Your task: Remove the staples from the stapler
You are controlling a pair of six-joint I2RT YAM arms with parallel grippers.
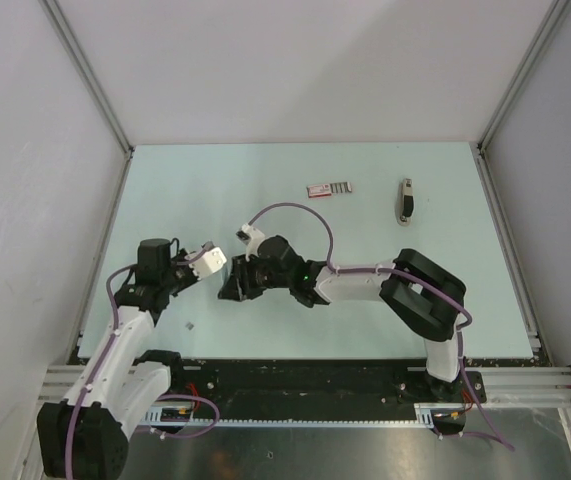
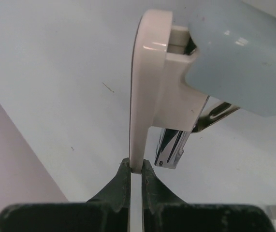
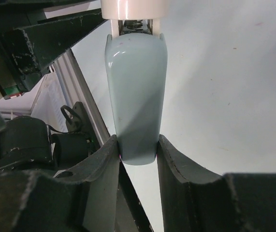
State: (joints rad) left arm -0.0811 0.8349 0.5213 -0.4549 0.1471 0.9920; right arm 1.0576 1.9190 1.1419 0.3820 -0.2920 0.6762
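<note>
The stapler [image 1: 215, 262] is held above the table between both arms. Its white base [image 2: 145, 96] is pinched edge-on by my left gripper [image 2: 137, 169]. Its pale blue top cover [image 3: 137, 92] is gripped between the fingers of my right gripper [image 3: 138, 150]. The cover is swung away from the base, and the metal staple channel [image 2: 174, 147] hangs exposed between them. In the top view my left gripper [image 1: 197, 262] and right gripper [image 1: 233, 280] meet at the stapler. I see no staples in the channel from here.
A small staple box with a strip of staples [image 1: 329, 187] lies at the back centre of the table. A dark stapler lies to its right. A tiny speck [image 1: 190, 324] lies near the left arm.
</note>
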